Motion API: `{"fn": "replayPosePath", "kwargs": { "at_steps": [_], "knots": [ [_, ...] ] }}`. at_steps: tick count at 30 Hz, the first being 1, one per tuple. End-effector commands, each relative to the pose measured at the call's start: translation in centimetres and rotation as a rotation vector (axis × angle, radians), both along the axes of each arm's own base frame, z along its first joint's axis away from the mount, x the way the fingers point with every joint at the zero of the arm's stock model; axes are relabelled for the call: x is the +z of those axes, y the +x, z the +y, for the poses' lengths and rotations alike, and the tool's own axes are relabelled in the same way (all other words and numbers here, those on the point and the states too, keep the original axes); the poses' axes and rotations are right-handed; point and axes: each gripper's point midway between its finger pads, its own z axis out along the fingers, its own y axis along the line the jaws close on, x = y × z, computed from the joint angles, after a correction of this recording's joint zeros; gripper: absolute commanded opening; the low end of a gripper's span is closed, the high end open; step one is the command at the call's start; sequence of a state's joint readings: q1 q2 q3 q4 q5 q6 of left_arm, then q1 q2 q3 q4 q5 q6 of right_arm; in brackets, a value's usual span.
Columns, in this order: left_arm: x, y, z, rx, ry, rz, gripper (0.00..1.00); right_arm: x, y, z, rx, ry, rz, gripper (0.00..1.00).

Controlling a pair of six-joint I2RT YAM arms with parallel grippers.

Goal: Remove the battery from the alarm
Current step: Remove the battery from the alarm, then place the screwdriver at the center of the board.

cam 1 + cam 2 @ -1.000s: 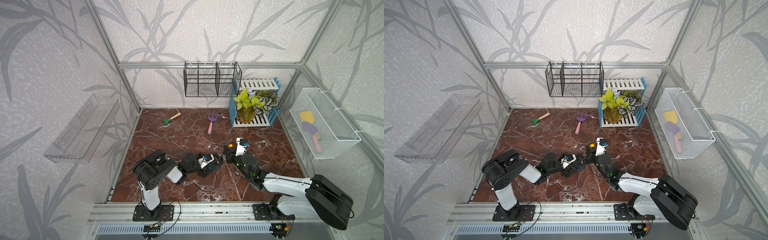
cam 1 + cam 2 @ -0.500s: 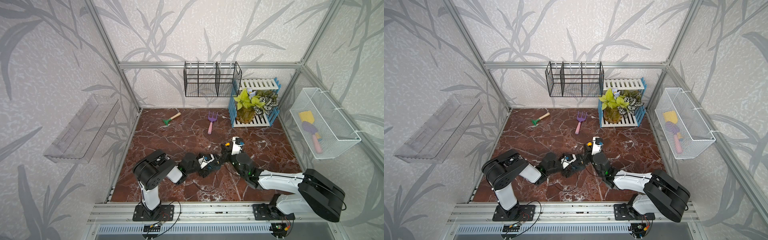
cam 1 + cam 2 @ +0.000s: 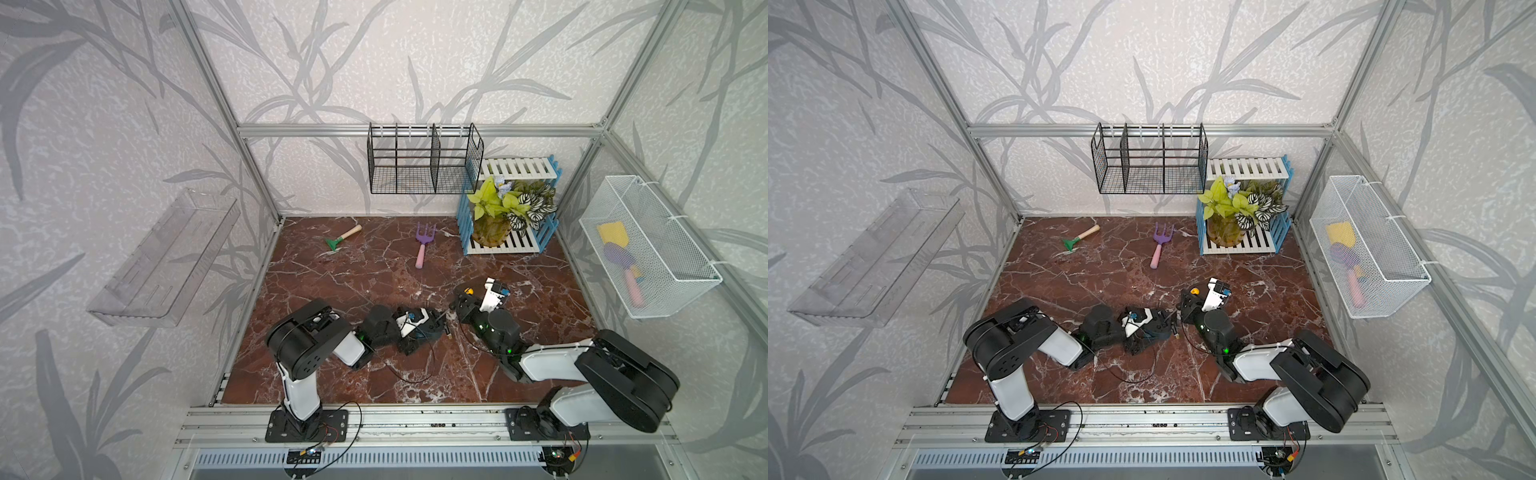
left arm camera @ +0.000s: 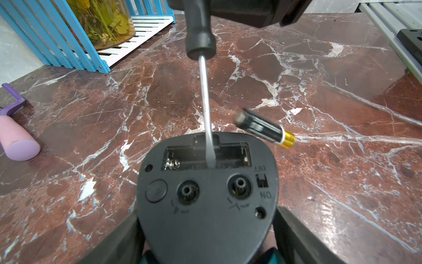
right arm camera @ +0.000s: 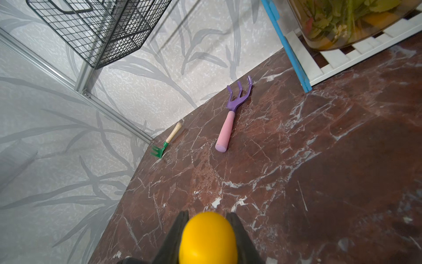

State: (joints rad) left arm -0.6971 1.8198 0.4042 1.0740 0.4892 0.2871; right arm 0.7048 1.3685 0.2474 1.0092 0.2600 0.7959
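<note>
In both top views the left gripper [image 3: 428, 330] lies low over the worktop [image 3: 374, 282], about midway across it and nearer the front edge than the back. It holds the alarm [image 3: 1158, 328] clamped between its fingers. The right gripper [image 3: 462, 302] meets it from the right side, closed around a screwdriver [image 3: 468, 291] whose yellow cap points toward the back edge. The battery [image 3: 448, 331] shows as a tiny dark speck just beside the alarm, between the two grippers. A green rake [image 3: 343, 237] and a purple fork [image 3: 424, 245] lie near the back edge. A blue-and-white rack [image 3: 509, 245] carrying a plant jar [image 3: 492, 228] fills the back right corner.

In the left wrist view the alarm's black back faces the camera, gripped on both sides by dark fingers [image 4: 294, 237]. Its battery compartment [image 4: 228, 155] stands open with the spring contact bare, and the screwdriver's thin shaft reaches into it. The battery is out of the alarm, just beyond its rim and tilted, with one end gold and the other blurred. Whether it rests on the worktop cannot be told.

In the right wrist view the yellow cap sits pinched between two dark jaws. Beyond it lie the fork and rake, and a black wire basket [image 5: 96, 29] hangs on the wall.
</note>
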Motion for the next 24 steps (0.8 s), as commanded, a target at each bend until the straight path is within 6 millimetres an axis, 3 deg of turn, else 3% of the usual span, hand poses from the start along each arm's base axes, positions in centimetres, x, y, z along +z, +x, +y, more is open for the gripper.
{"fn": "replayPosePath", "kwargs": {
  "at_steps": [1,5,8,11,15,19,21,24],
  "knots": [
    [-0.8,0.4,0.2,0.038,0.012,0.075,0.58,-6.8,-4.0,-0.5,0.138,-0.293,0.226,0.00],
    [-0.8,1.2,0.7,0.074,0.023,0.076,0.58,-1.2,-2.6,-1.3,0.118,-0.273,0.083,0.00],
    [-0.5,2.0,1.4,0.111,0.030,0.076,0.58,1.3,-2.2,-4.0,0.028,-0.319,0.064,0.00],
    [0.1,2.0,1.7,0.109,0.024,0.075,0.58,-1.1,-3.2,-8.7,-0.090,-0.457,0.248,0.00],
    [0.4,1.4,1.7,0.062,0.044,0.082,0.63,-4.2,-5.5,-11.9,-0.077,-0.478,0.629,0.00],
    [0.1,0.7,1.8,0.024,0.070,0.098,0.74,-4.8,-6.3,-15.0,-0.135,-0.605,0.960,0.00],
    [0.1,0.5,1.9,0.017,0.062,0.104,0.77,-4.7,-5.8,-16.8,-0.180,-0.686,1.040,0.00],
    [0.5,0.6,1.8,0.009,0.051,0.105,0.78,-4.9,-4.0,-17.8,-0.162,-0.734,1.079,0.00]
  ]
}}
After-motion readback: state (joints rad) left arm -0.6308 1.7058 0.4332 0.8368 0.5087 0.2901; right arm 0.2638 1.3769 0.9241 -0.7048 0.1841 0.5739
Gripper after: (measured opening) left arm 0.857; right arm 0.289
